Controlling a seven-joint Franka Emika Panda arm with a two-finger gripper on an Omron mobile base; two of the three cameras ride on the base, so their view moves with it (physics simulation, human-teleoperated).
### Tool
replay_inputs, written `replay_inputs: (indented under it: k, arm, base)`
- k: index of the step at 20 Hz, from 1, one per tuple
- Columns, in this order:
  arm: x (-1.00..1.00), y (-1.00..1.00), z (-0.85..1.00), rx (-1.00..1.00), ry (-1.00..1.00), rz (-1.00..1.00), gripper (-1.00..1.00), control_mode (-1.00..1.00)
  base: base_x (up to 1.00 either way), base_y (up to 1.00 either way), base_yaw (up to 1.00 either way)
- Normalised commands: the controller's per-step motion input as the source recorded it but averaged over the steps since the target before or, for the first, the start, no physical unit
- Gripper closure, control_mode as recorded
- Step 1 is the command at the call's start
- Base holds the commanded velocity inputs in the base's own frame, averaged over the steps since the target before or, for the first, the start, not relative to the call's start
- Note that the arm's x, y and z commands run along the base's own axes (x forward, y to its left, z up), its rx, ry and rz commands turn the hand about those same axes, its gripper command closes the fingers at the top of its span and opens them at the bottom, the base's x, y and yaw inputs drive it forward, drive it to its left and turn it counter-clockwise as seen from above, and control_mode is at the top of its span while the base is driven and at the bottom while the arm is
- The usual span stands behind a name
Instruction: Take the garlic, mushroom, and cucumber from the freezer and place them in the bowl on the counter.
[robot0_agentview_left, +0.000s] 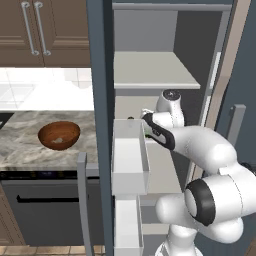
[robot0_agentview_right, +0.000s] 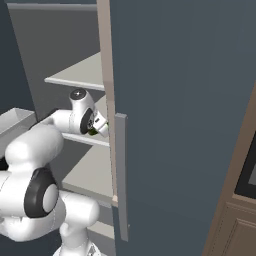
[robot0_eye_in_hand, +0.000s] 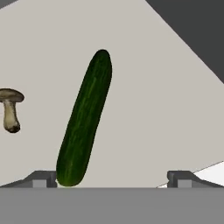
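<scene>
Gripper (robot0_eye_in_hand: 112, 177) wide, empty, inside freezer (robot0_agentview_left: 102, 75). Cucumber (robot0_eye_in_hand: 85, 120) and mushroom (robot0_eye_in_hand: 9, 109) lying on shelf (robot0_eye_in_hand: 166, 113), apart. Pale item in bowl (robot0_agentview_left: 59, 135) on counter (robot0_agentview_left: 20, 135), possibly garlic; two left.

Dark green cucumber (robot0_eye_in_hand: 84, 122) with faint lighter streaks on a light grey shelf (robot0_eye_in_hand: 153, 109); beside the cucumber, a tan-brown mushroom (robot0_eye_in_hand: 9, 108) with pale stem.

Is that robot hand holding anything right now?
Nothing. The gripper is open, and the cucumber lies loose on the freezer shelf by one fingertip.
</scene>
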Motion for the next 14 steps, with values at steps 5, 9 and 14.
replay_inputs:
  k: [5, 9, 14]
  arm:
    - [0.27, 0.05, -0.13, 0.0, 0.03, 0.0, -1.0, -1.0]
    - [0.26, 0.01, -0.16, 0.0, 0.05, 0.0, -1.0, -1.0]
    - [0.25, 0.0, -0.11, 0.0, 0.01, 0.0, -1.0, -1.0]
  base:
    - [0.0, 0.0, 0.0]
    - [0.0, 0.0, 0.0]
    - [0.0, 0.0, 0.0]
